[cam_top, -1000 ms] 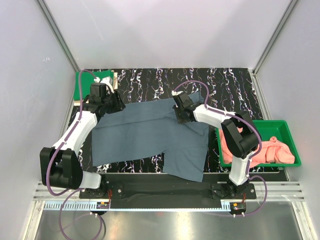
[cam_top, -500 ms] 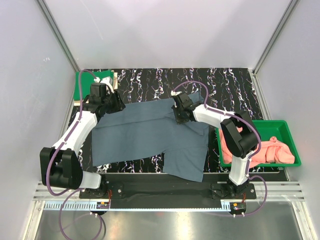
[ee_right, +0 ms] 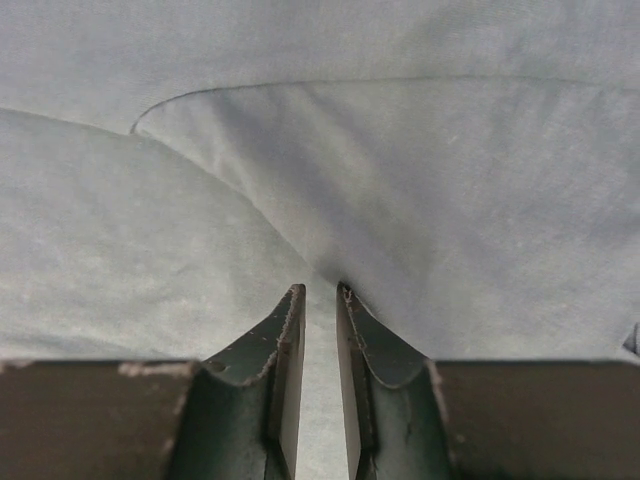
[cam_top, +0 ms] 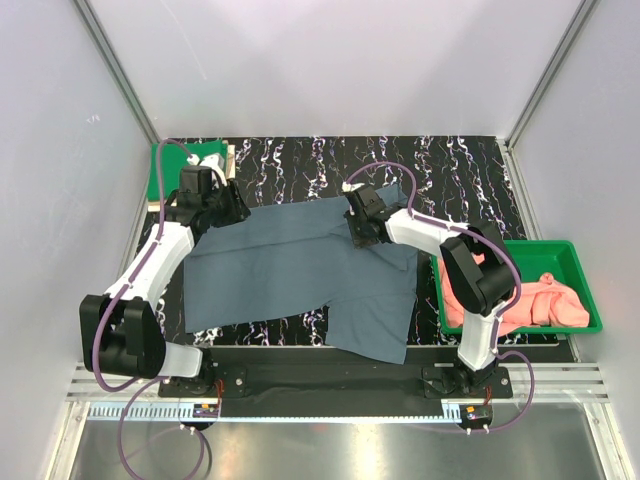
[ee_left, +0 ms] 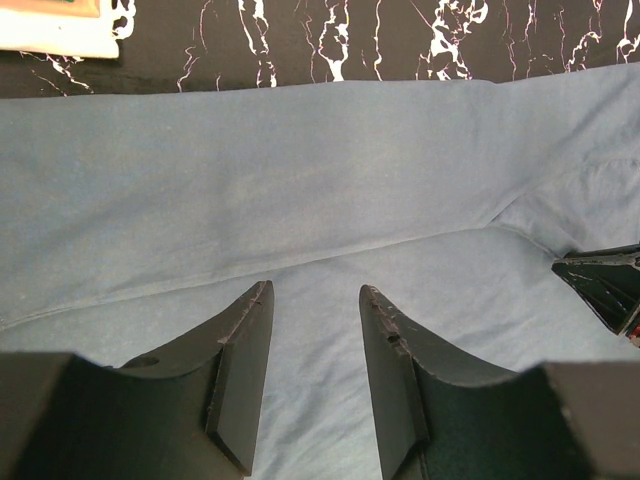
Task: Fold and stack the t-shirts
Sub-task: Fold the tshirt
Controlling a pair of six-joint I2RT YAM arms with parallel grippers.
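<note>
A slate blue-grey t-shirt (cam_top: pixel 300 270) lies spread on the black marbled table, and it fills most of the left wrist view and all of the right. My left gripper (cam_top: pixel 232 212) (ee_left: pixel 315 290) hovers over the shirt's far left corner. It is open, with only flat cloth beneath the jaws. My right gripper (cam_top: pixel 356 234) (ee_right: pixel 320 290) presses down near the shirt's far middle. Its jaws stand a narrow gap apart, and its tips rest at the curved edge of an upper cloth layer. Salmon-pink t-shirts (cam_top: pixel 545 300) lie in the tray. A bright green t-shirt (cam_top: pixel 160 175) sits at the back left.
The green plastic tray (cam_top: pixel 575 258) stands at the table's right edge beside the right arm's base. A beige and white pile (cam_top: pixel 215 158) (ee_left: pixel 50 35) lies next to the green shirt. The blue-grey shirt's near right part drapes over the table's front edge (cam_top: pixel 375 340).
My right gripper has crept slightly to the left on the shirt. The left arm and the shirt have not visibly moved.
</note>
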